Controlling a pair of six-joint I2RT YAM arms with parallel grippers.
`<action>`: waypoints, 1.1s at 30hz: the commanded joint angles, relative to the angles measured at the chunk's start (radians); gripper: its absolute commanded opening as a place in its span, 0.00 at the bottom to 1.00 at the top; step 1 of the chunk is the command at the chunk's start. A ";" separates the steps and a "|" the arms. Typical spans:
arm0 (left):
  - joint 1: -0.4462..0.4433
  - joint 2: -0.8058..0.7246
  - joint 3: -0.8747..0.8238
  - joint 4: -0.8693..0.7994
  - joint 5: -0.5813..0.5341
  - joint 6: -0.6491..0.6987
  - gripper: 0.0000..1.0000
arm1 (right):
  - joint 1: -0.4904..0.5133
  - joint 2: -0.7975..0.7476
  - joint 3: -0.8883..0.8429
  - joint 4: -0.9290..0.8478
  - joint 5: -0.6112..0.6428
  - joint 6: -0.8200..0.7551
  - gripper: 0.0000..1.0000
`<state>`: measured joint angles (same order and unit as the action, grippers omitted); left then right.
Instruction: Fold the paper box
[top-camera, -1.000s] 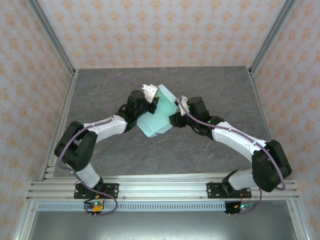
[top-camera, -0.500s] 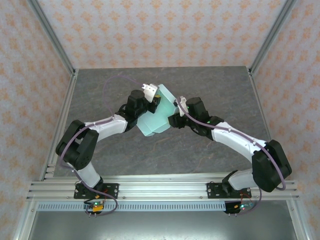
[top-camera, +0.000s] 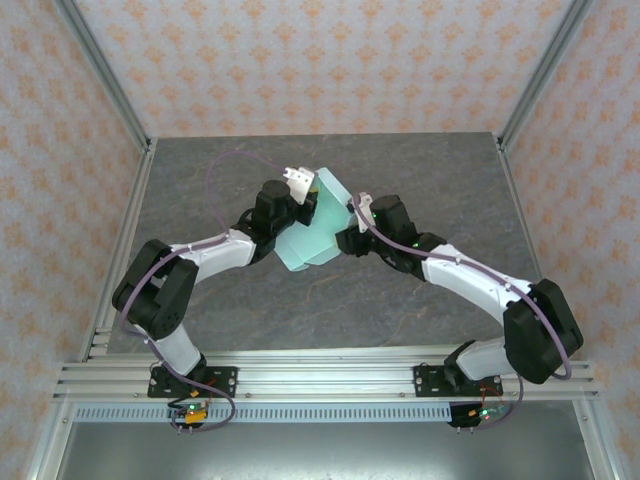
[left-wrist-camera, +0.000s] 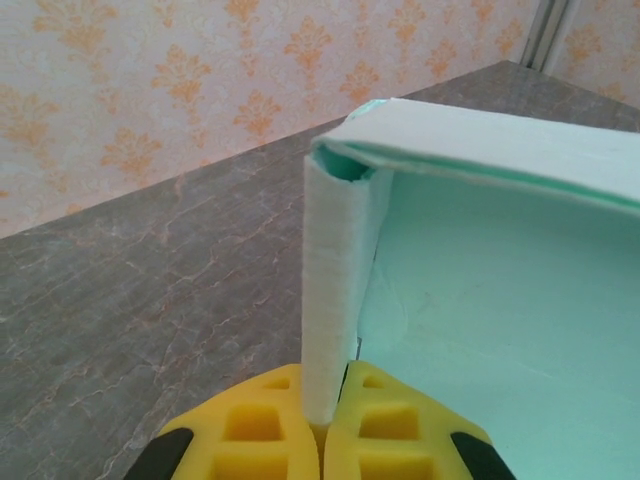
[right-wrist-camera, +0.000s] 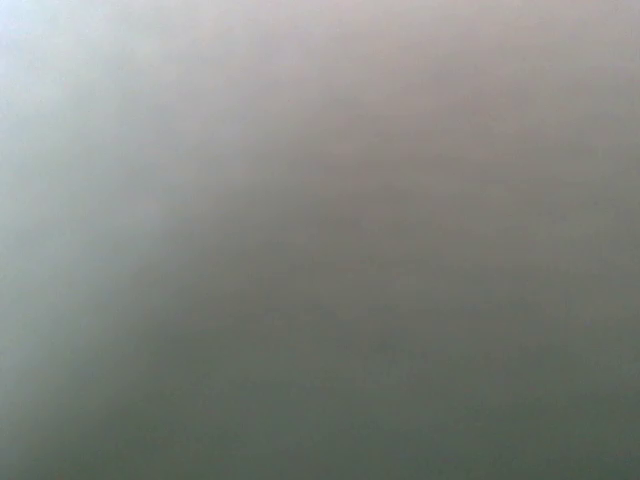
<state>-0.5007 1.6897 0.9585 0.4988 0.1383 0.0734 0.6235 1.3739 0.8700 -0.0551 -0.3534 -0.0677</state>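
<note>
Mint-green card, the paper box (top-camera: 312, 232) is partly folded and sits over the middle of the grey marbled table (top-camera: 200, 180), a little toward the table's far edge. In the top view it reads as a slanted panel with a raised flap along its far side. Whether its near corner touches the table I cannot tell.

The left gripper (top-camera: 303, 208) is at the far-left edge of the box. In the left wrist view the left gripper (left-wrist-camera: 323, 400) has its 2 yellow fingers (left-wrist-camera: 260, 425) pressed together on a narrow, pale, folded strip of the box (left-wrist-camera: 480, 300), so the claw is narrow and pinching the card. That strip stands upright from between the fingers and meets a folded flap at its top corner. The flap runs off to the right above the wide mint panel. The table lies to the left of the strip, and behind the table rises a wall (left-wrist-camera: 150, 80) papered with an orange pattern.

The right gripper (top-camera: 350, 232) is against the right edge of the box, opposite the left one. From above its jaws are hidden under the wrist, and the right wrist view is too blurred to help. I cannot tell whether that claw is gripping the card or only resting beside it.
</note>
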 joint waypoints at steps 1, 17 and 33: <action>-0.026 -0.005 0.005 0.066 -0.134 -0.068 0.00 | 0.102 0.010 0.040 0.094 -0.051 0.014 0.35; 0.014 -0.124 -0.042 0.063 0.157 -0.063 0.23 | 0.099 0.037 0.034 0.059 -0.060 -0.123 0.35; 0.036 -0.145 -0.043 0.064 0.135 -0.050 0.00 | 0.084 0.067 0.089 -0.047 -0.135 -0.156 0.35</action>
<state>-0.4385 1.5753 0.9062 0.4866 0.2333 0.0540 0.6731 1.4261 0.9245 -0.0875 -0.3668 -0.1810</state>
